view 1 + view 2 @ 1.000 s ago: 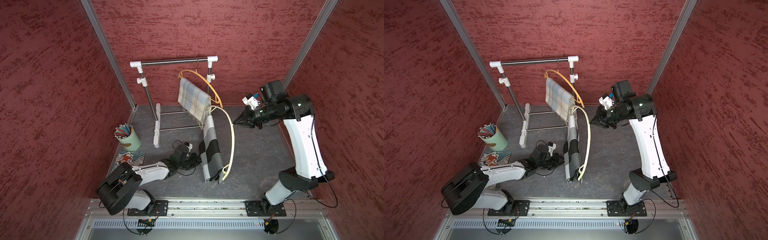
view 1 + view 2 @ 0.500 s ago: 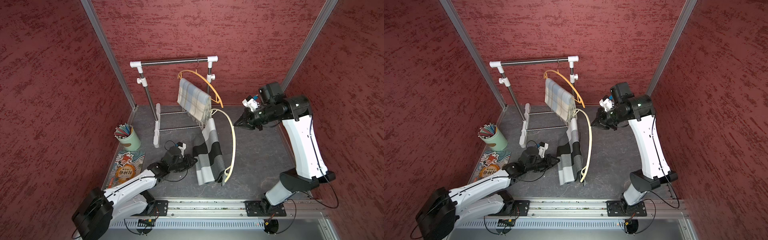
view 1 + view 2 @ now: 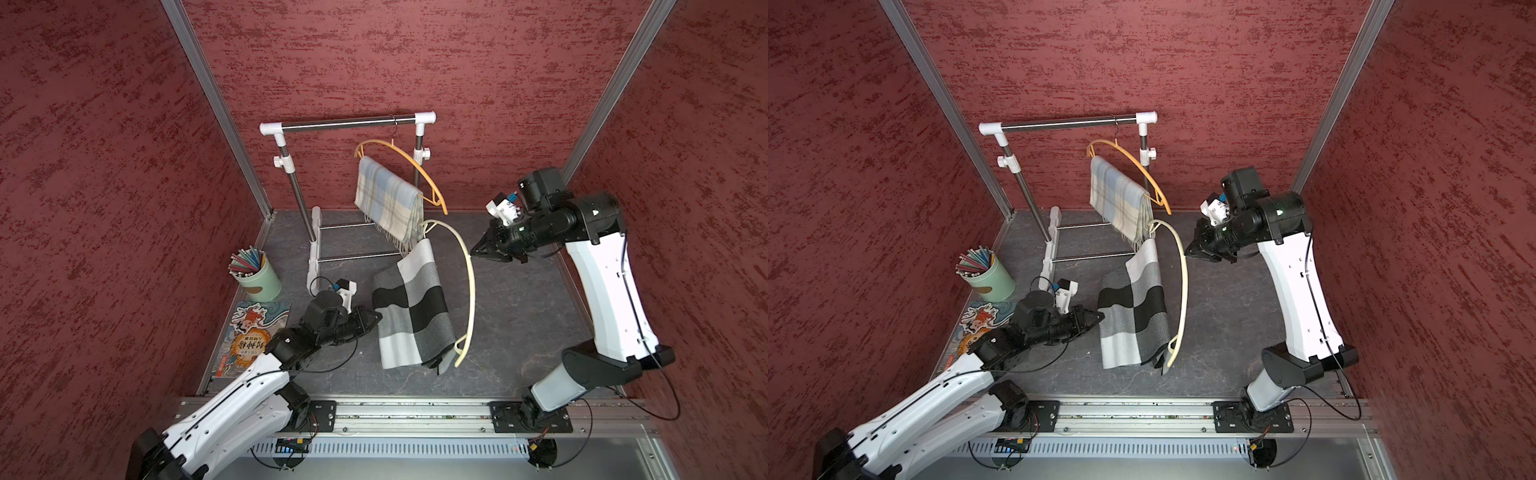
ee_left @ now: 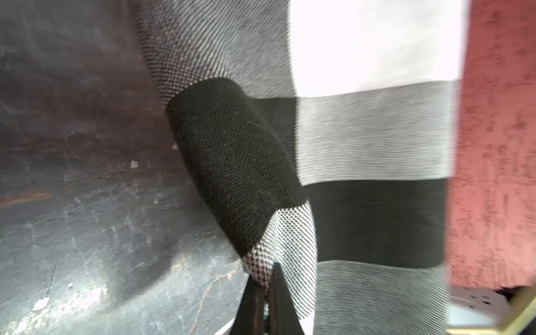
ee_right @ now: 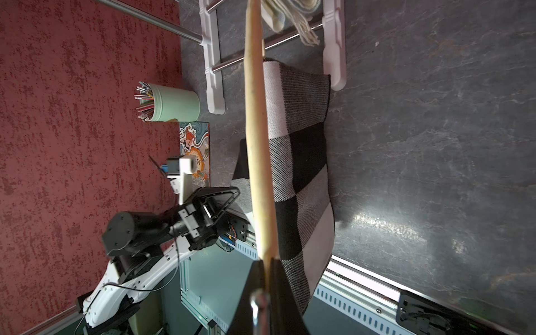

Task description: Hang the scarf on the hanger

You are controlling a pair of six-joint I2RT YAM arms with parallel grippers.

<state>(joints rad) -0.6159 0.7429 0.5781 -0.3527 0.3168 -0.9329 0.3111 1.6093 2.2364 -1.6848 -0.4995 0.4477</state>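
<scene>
The checked scarf point(image 3: 415, 307) point(image 3: 1136, 307), in black, grey and white blocks, is held up above the middle of the tabletop point(image 3: 519, 299), hanging from a cream hanger point(image 3: 471, 282) point(image 3: 1185, 282) and drawn out to its left. The cloth runs from the hanger's far end to its near end, where a fold bunches by the hanger's tip. The cloth hides the hanger's straight bar, so I cannot tell exactly how the scarf sits on it.

The right claw point(image 3: 473, 251) point(image 3: 1187, 251) reaches in from the right. It is closed on the hanger's curved arm, a little toward the far end. The right wrist view shows the cream arm point(image 5: 256, 130) running out from between the closed jaws point(image 5: 265, 264), with the scarf point(image 5: 301, 162) behind it.

The left claw point(image 3: 376, 318) point(image 3: 1100, 318) comes from the near left and meets the scarf's left edge at a black block. In the left wrist view its jaws point(image 4: 265, 278) are pinched together on a fold of the cloth point(image 4: 371, 145), which bulges up from the grip.

At the far side stands a clothes rack point(image 3: 340, 123) point(image 3: 1067, 121). An orange hanger point(image 3: 415, 164) point(image 3: 1142, 164) hangs from its rail, carrying a pale plaid scarf point(image 3: 386, 195) point(image 3: 1117, 195). On the left, a green cup of pencils point(image 3: 257, 278) point(image 3: 992, 280) stands just beyond an illustrated book point(image 3: 249, 336) point(image 3: 976, 324).
</scene>
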